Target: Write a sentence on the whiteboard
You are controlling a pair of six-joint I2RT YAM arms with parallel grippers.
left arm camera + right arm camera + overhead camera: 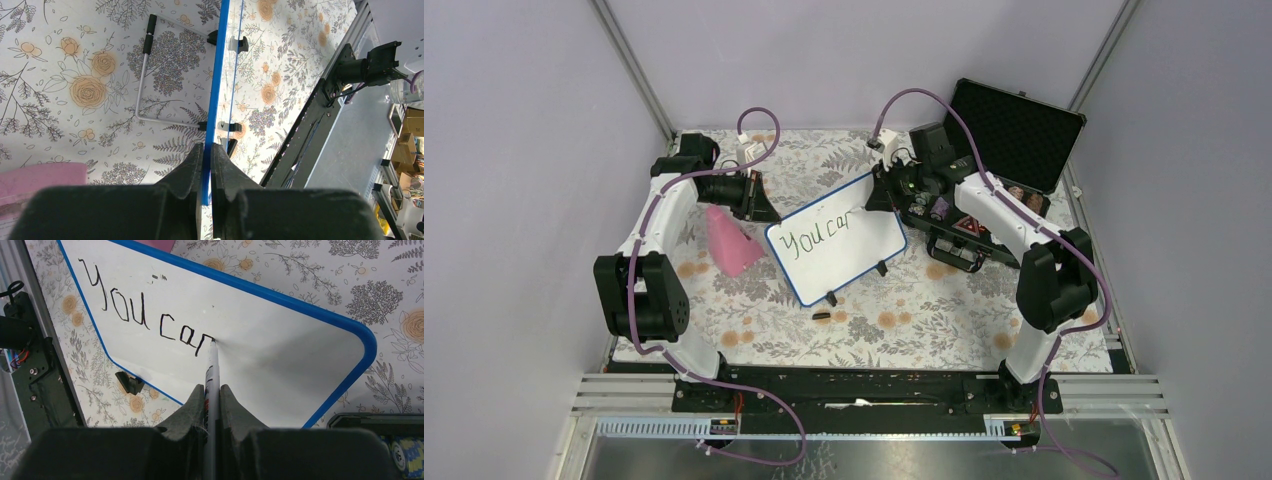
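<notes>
The floral table cover (pixel 924 320) fills the floor of a cell with pale lilac walls. An open black foam-lined case (pixel 1019 130) sits at its far right corner. The whiteboard (pixel 856 258) is mid-table, between the arms. The left gripper (pixel 206 147) is clamped on its blue frame edge. The right gripper (pixel 212 390) is closed around a marker (pixel 212 365), whose tip touches the board at the end of the sentence (pixel 145 315), which reads "You car".

On the table (pixel 924 325), the whiteboard (pixel 836 247) at centre, left gripper (pixel 207 150) clamped on its left edge, wedge (pixel 729 242) beside that edge, right gripper (pixel 212 392) at its far right corner, marker (pixel 212 365) tip touching the lettering (pixel 140 315) on it, case (pixel 1016 130) behind right, 1 small piece (pixel 821 316) in front.
</notes>
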